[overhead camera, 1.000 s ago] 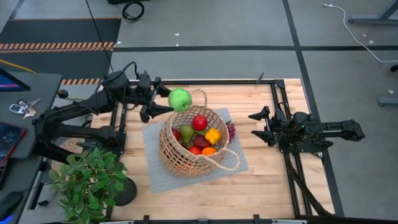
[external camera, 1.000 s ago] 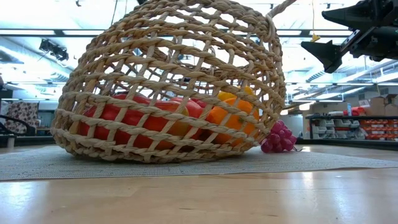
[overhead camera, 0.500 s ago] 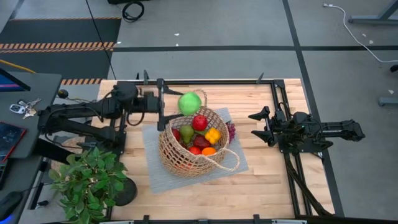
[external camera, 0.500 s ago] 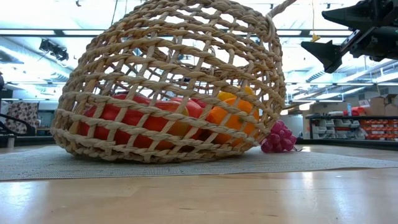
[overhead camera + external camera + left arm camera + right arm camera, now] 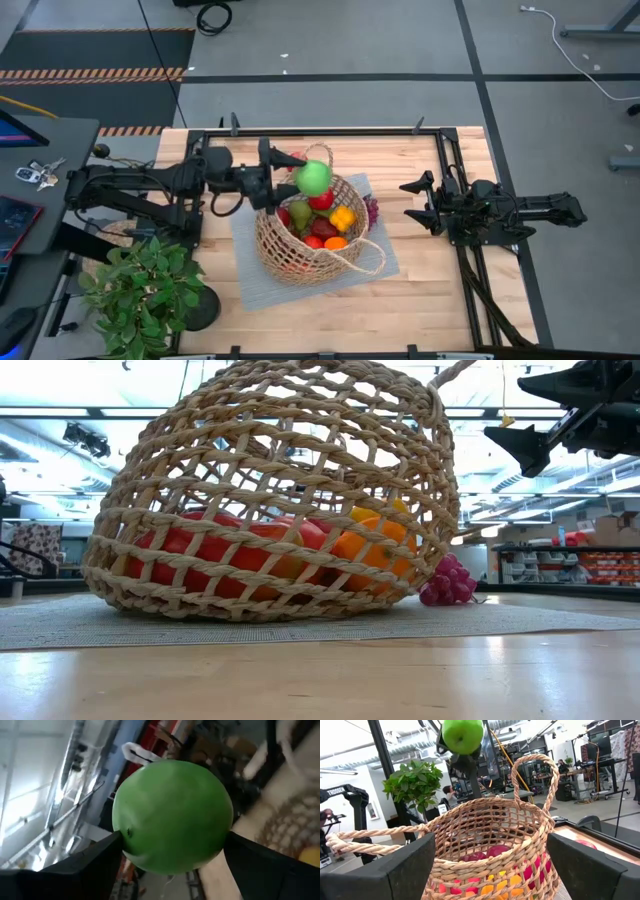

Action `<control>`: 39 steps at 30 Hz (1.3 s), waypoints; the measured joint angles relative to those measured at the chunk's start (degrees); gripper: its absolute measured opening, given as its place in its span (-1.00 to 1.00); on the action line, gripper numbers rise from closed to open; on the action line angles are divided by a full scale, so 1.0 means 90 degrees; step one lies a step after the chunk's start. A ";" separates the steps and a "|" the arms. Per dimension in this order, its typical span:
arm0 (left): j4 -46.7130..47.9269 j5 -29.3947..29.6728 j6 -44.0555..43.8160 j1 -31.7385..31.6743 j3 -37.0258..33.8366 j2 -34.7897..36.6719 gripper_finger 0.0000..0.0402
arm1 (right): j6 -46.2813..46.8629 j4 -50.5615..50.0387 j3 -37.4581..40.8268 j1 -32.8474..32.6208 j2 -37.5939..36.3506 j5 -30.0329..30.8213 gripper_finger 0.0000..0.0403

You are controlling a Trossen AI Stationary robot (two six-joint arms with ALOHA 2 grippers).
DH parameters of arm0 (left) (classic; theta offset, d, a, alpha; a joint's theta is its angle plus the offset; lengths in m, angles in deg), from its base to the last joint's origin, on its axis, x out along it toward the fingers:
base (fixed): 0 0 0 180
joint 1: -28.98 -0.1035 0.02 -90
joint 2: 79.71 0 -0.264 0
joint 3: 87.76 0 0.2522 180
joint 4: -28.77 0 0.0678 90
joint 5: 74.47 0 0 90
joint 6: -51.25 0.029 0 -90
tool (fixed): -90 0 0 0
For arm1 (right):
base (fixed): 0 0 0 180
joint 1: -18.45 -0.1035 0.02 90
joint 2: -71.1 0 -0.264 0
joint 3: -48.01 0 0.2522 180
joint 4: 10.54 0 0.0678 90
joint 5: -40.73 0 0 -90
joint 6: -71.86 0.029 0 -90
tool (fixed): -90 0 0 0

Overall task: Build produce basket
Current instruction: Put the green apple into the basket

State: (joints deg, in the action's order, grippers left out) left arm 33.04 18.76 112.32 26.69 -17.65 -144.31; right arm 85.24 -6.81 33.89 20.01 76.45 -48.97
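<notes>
Your left claw (image 5: pixel 292 180) grips one green apple (image 5: pixel 314 177) over the far rim of the one basket (image 5: pixel 300 262), where about six fruits lie. One grape bunch (image 5: pixel 373 211) sits beside it on the mat (image 5: pixel 242 225). Your right claw (image 5: pixel 422 201), spread empty, waits well clear. Deeper fruit is hidden.

1 basket (image 5: pixel 300 252), 1 green apple (image 5: pixel 314 177), 1 grape bunch (image 5: pixel 373 210), 1 mat (image 5: pixel 388 262), 1 plant (image 5: pixel 140 290)
</notes>
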 joint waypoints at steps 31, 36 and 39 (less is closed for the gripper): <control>0.0059 0.0046 0.2192 0.0282 -0.0002 -0.0199 0.65 | 0.0000 0.0002 0.0000 0.0001 -0.0001 0.0000 0.91; 0.0068 0.0048 0.1448 0.0273 -0.0002 -0.0199 0.65 | 0.0000 0.0002 0.0000 0.0000 -0.0002 0.0000 0.91; 0.0166 0.0045 0.1088 0.0273 -0.0002 -0.0199 0.65 | 0.0000 0.0002 0.0000 0.0001 -0.0001 0.0000 0.91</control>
State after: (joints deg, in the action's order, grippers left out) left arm 34.54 19.16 122.11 29.15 -17.67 -146.10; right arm 85.24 -6.80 33.89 20.02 76.44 -48.97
